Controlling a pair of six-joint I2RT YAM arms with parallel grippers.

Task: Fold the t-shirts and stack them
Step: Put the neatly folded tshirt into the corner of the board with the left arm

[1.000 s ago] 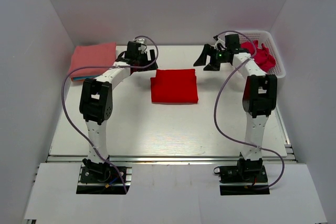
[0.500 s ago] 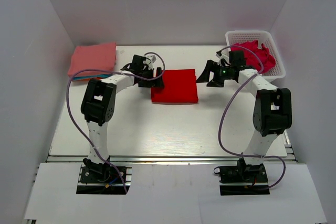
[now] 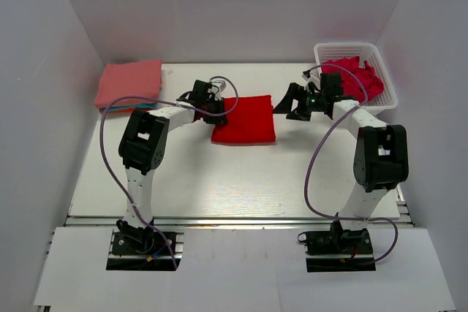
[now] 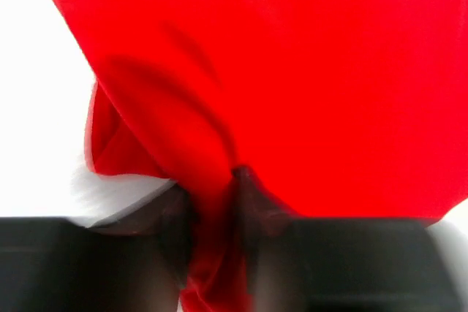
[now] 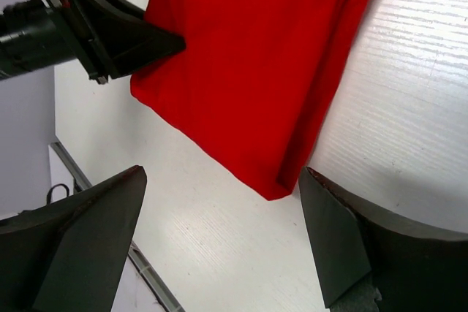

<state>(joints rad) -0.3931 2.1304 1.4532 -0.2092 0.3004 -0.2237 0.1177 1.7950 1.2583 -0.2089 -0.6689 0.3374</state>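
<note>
A bright red t-shirt (image 3: 246, 118) lies folded in a rectangle at the table's middle. My left gripper (image 3: 213, 112) is at its left edge, shut on a pinch of the red cloth (image 4: 219, 180), which bunches up between the dark fingers (image 4: 252, 213). My right gripper (image 3: 291, 104) hovers just right of the shirt, open and empty. In the right wrist view its wide-apart fingertips (image 5: 344, 242) frame the red shirt's (image 5: 248, 56) near corner, and the left gripper (image 5: 102, 31) shows beyond it. A salmon-pink folded shirt (image 3: 130, 80) tops a stack at the back left.
A white lattice basket (image 3: 333, 52) stands at the back right with a crimson-pink shirt (image 3: 363, 77) bundled in it. A teal edge (image 3: 110, 109) shows under the salmon-pink stack. White walls close in the left, back and right sides.
My left gripper has moved forward and down from just behind the red shirt to its left edge and closed on the cloth. My right gripper came forward from the basket, staying open.
</note>
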